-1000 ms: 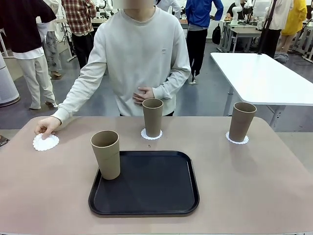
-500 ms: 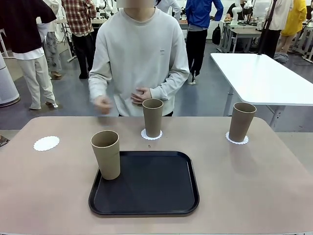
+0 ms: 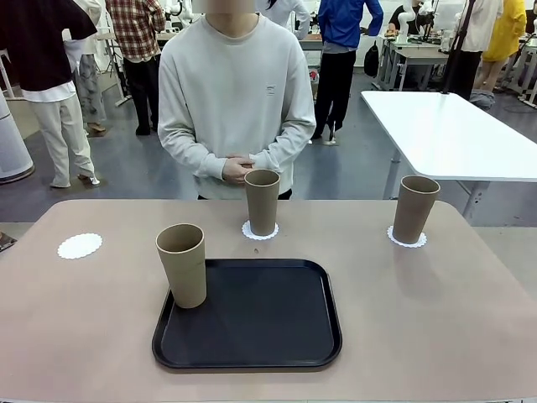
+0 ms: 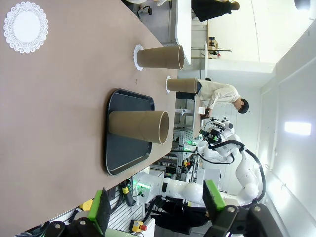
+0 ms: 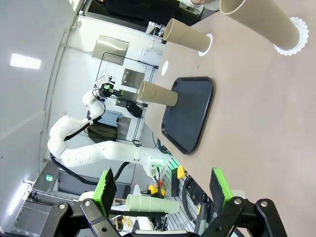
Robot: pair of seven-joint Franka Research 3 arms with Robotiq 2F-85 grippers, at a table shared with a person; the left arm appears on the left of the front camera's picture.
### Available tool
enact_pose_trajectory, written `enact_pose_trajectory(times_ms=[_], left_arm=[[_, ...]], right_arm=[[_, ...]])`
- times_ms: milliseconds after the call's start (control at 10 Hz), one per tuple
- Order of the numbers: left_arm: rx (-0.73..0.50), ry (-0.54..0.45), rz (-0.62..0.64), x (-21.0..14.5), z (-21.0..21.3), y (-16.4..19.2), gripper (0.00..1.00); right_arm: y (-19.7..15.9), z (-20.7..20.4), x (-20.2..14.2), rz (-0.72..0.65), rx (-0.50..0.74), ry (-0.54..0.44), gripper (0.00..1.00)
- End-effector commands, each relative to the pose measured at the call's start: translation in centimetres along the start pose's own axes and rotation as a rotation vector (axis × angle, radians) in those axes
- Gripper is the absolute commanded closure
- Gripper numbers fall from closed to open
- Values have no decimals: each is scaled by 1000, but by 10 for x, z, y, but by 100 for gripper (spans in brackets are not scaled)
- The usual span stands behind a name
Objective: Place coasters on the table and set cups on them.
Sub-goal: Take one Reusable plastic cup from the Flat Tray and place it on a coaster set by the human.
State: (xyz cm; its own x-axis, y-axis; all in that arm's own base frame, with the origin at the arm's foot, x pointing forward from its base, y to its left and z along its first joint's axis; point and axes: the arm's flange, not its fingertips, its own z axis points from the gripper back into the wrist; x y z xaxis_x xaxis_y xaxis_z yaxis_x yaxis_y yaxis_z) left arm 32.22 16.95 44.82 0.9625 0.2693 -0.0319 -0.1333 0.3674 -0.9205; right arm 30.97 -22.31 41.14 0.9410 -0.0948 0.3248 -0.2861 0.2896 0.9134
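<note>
Tan table (image 3: 436, 319) is seen from the front: two cups (image 3: 262, 201) are stood on coasters (image 3: 407, 242), a third cup (image 3: 182, 264) on the black tray (image 3: 252, 315), and one bare coaster (image 3: 80, 246) is laid at the left. Left wrist view: the left gripper (image 4: 157, 197) is held wide apart, empty. Right wrist view: the right gripper (image 5: 162, 177) is likewise spread, empty.

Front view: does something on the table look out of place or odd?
Nothing is spilled. One cup stands at the black tray's left edge, not on a coaster, while the far-left coaster lies bare.

Front cam faces person (image 3: 235, 92) across table (image 3: 436, 311); wrist cams sideways, set back; all share tray (image 3: 252, 319)
</note>
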Motion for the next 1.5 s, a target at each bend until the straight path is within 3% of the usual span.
enact_pose_trajectory(times_ms=[0,100,400,500,600,800,1100,1200,1300,1400], left_arm=[[170,-56,-156,24,-18,-8,0],[275,-36,-340,42,-41,-25,0],[395,219,-837,50,-106,-73,0],[462,256,-914,42,-124,-80,0],[552,369,-990,31,-154,-89,0],[646,452,-1092,12,-190,-97,0],[809,436,-1243,-1,-228,-91,0],[813,469,-1203,0,-231,-87,0],[743,438,-1043,3,-225,-90,0],[780,472,-1237,-1,-230,-96,0]], right_arm=[[-1,-1,-2,-1,7,-3,0],[-1,-1,-2,-1,7,-3,0],[-1,-1,-2,-1,7,-3,0],[-1,-1,-2,-1,7,-3,0],[-1,-1,-2,-1,7,-3,0],[-1,-1,-2,-1,7,-3,0],[-1,-1,-2,-1,7,-3,0],[-1,-1,-2,-1,7,-3,0],[-1,-1,-2,-1,7,-3,0],[-1,-1,-2,-1,7,-3,0]])
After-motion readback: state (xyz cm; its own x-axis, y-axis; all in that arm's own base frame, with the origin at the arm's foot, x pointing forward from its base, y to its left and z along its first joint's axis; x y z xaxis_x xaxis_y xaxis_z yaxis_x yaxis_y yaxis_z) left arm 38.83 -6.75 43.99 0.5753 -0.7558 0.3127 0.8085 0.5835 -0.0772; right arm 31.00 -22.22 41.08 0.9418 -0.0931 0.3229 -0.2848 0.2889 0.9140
